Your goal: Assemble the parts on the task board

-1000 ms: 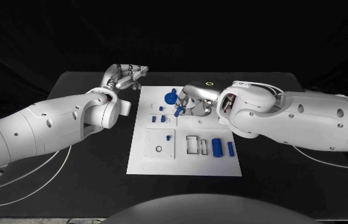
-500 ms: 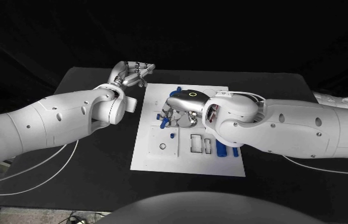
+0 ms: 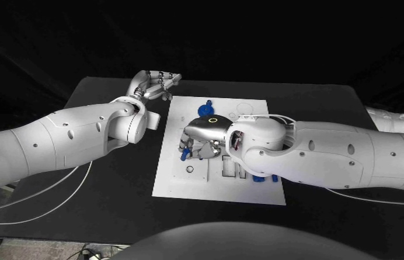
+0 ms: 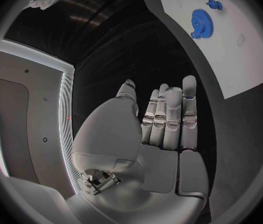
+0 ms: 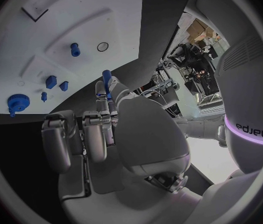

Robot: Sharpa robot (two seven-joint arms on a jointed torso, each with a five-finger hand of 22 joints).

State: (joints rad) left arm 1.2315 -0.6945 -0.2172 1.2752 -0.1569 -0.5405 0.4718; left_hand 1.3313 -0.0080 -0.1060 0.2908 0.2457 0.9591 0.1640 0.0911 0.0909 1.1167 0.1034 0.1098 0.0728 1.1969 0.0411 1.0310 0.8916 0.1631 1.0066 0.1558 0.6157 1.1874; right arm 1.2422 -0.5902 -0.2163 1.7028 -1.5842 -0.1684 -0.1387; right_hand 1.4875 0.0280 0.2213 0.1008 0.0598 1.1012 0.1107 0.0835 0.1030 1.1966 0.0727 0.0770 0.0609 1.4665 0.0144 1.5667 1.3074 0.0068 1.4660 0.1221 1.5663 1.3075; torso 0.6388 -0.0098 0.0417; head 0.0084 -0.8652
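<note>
The white task board (image 3: pixel 217 191) lies in the middle of the black table. My right hand (image 3: pixel 200 142) hovers over the board's left middle and pinches a small blue peg (image 3: pixel 184 153) between thumb and finger; the same peg (image 5: pixel 106 78) sticks out past the fingertips in the right wrist view. Beyond it on the board (image 5: pixel 116 10) are an upright blue peg (image 5: pixel 74 49), a ring hole (image 5: pixel 103 47) and small blue blocks (image 5: pixel 51 81). A blue gear (image 3: pixel 205 109) sits at the board's far end. My left hand (image 3: pixel 156 83) is held open, fingers straight, off the board's far left corner.
Two blue cylinders (image 3: pixel 259 179) lie near the board's right side, half hidden under my right arm. Rectangular slots (image 3: pixel 227 166) sit beside them. The left wrist view has the gear (image 4: pixel 201 21) and a small blue part (image 4: pixel 213 5) on the board (image 4: pixel 243 59).
My right hand has carried the blue peg from near the gear toward me and to the left, over the board's middle. The left hand has stayed in place.
</note>
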